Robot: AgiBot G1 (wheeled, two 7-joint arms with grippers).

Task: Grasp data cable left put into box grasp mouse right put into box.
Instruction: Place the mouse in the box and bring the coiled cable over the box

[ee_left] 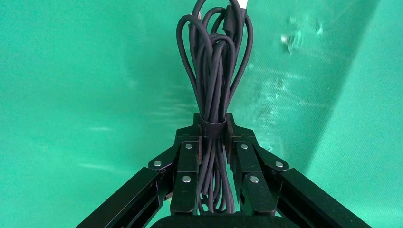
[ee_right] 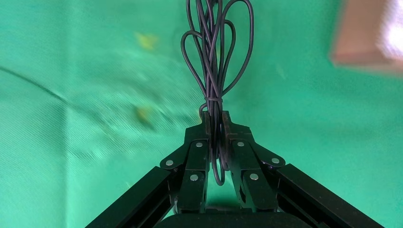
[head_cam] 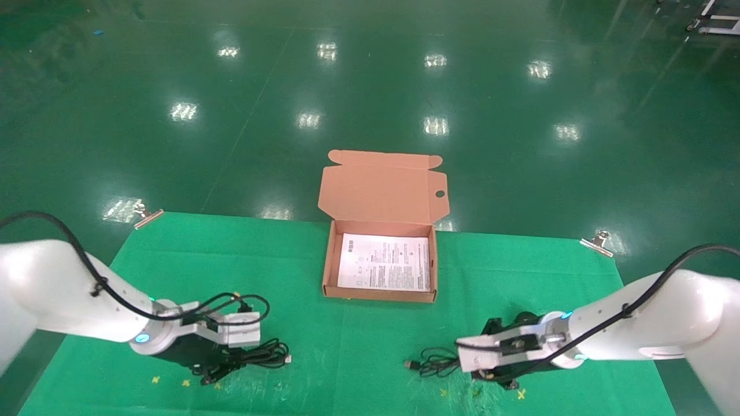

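The data cable (ee_left: 214, 71), a thick black bundle held by a strap, is held up above the green cloth at the near left (head_cam: 263, 353). My left gripper (ee_left: 212, 124) is shut on it at the strap (head_cam: 231, 361). At the near right, my right gripper (ee_right: 215, 118) is shut on a thin coiled black cord (ee_right: 214, 57), the mouse's cord (head_cam: 435, 364), whose USB plug (head_cam: 409, 364) points left. I cannot make out the mouse's body. The box (head_cam: 326, 260) stands open in the middle, farther back, with a white printed sheet (head_cam: 384, 263) inside.
The box's lid (head_cam: 381, 188) stands up behind it, hanging past the table's far edge. Metal clips (head_cam: 147, 218) (head_cam: 601, 242) hold the cloth at the back corners. Small yellow marks (head_cam: 521, 394) dot the cloth near the front edge.
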